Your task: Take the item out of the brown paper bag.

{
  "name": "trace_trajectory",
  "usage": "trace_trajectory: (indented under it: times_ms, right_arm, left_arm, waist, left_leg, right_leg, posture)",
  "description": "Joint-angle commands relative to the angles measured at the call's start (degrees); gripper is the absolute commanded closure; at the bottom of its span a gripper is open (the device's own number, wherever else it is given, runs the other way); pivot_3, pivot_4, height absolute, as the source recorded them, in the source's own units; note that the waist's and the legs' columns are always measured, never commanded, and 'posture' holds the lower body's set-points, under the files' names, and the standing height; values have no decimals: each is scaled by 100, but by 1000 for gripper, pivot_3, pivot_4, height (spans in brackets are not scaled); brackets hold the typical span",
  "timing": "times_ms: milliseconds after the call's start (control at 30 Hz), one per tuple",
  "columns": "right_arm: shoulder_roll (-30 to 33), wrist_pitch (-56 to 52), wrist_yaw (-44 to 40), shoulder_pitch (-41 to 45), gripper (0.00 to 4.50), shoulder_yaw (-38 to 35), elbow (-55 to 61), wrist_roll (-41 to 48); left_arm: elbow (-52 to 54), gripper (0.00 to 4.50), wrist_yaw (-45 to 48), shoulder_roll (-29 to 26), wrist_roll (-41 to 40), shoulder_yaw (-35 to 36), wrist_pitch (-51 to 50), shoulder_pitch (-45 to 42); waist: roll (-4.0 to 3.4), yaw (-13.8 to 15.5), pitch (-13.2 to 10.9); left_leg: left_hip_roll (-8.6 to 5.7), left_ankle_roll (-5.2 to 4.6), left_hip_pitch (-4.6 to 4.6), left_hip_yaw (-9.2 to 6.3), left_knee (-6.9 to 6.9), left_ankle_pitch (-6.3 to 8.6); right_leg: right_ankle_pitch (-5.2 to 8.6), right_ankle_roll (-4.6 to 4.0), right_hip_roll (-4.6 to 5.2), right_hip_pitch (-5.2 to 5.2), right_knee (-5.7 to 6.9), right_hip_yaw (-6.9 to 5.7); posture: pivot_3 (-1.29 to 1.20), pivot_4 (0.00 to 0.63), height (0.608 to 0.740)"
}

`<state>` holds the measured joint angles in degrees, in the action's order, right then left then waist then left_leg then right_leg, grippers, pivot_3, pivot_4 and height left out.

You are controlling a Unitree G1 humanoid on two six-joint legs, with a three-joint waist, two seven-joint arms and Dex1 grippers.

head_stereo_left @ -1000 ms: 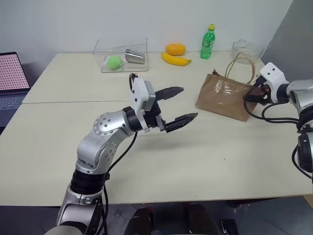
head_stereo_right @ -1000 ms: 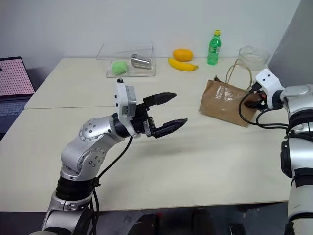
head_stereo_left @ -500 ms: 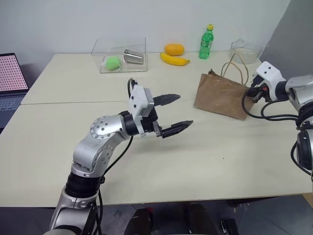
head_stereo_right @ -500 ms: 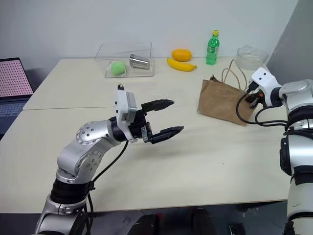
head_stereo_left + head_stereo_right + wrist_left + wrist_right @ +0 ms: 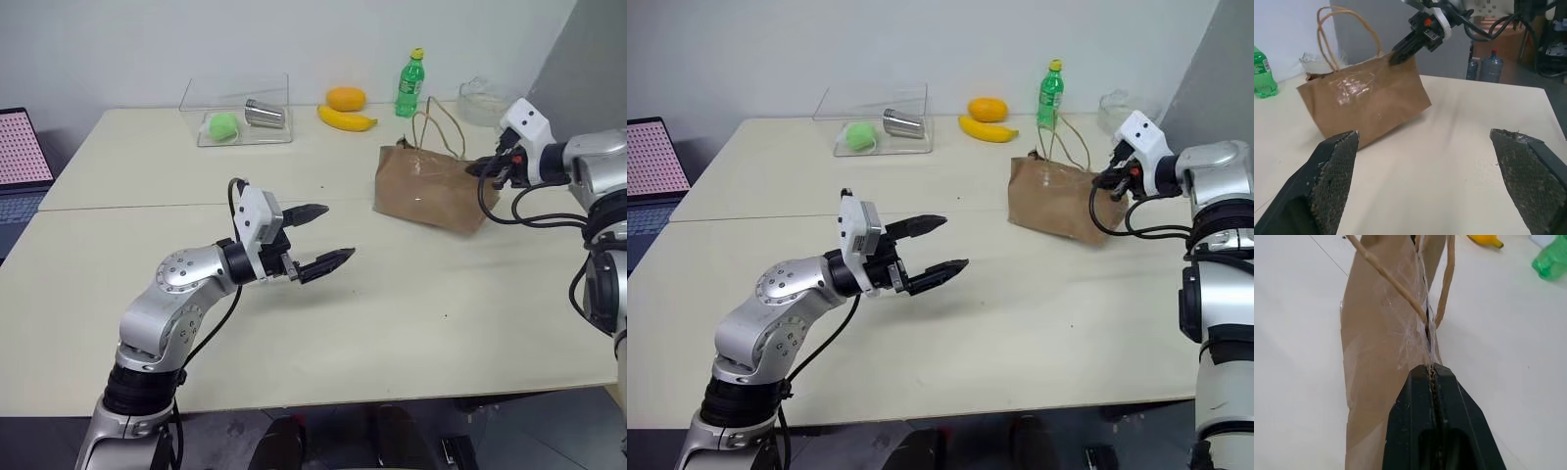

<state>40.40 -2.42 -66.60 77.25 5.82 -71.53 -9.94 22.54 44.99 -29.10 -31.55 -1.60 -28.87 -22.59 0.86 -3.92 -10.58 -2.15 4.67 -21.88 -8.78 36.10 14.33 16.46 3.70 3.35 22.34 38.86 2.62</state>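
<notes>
Tabletop brown paper bag (image 5: 426, 186), contents hidden

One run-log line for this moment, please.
right hand: shut on paper bag top edge | left hand: open, apart from bag | item: not visible

**Brown Bag Pinched at Its Top Edge**

Standing on the pale bench (image 5: 1459, 161): the brown paper bag (image 5: 1364, 105), crinkled, with a shiny patch on its side. Thin tan loop handles (image 5: 1344, 32) sticking up from the top. Pinching the bag's top edge at one corner: the right gripper (image 5: 1397, 55), black jaws pressed together on the paper. Beside the bag, part of a green bottle (image 5: 1263, 73). Low in front, the left gripper (image 5: 1430, 181), two dark rough fingers (image 5: 1332, 171) spread far apart, nothing between them.
</notes>
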Motion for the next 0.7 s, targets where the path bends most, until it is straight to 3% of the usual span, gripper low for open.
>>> trace_trajectory:
  times_ms: [33, 300, 400, 533, 700]
  right_arm:
    - [2, 279, -115, 142, 4495, 120, 267, -94]
    - [214, 484, 364, -155, 4495, 497, 193, -556]
    - [242, 412, 491, -188, 3862, 467, 200, -539]
    - [182, 236, 559, -128, 2532, 414, 194, -479]
    - [69, -20, 607, 51, 2532, 421, 70, -485]
  left_arm:
    - [251, 0, -91, -5, -100, 104, -42, -11]
    - [234, 0, -85, 86, -69, -33, -39, -106]
    - [196, 0, -73, 141, -63, -84, -36, -196]
    - [155, 0, -39, 171, -62, -96, -40, -267]
    - [114, 0, 4, 176, -53, -124, -19, -353]
  waist:
    - [0, -2, 0]
    - [0, 9, 0]
    - [0, 9, 0]
    - [0, 8, 0]
    - [0, 8, 0]
  left_leg:
    - [0, 0, 0, 0, 0, 0]
    - [-1, 1, 0, -2, 1, -1]
    - [-2, 1, 0, 0, 1, -1]
    - [-2, 2, 0, 0, 1, -1]
    - [-2, 2, -1, -1, 1, -1]
  right_leg:
    - [0, 0, 0, 0, 1, 0]
    - [0, 0, 0, 0, 1, -2]
    - [0, 0, 1, 0, 1, 0]
    - [0, 0, 1, -1, 1, 0]
    - [0, 0, 1, -1, 1, 0]
  posture:
    - [0, 150, 740]
    - [0, 150, 740]
    - [0, 150, 740]
    - [0, 150, 740]
    - [0, 150, 740]
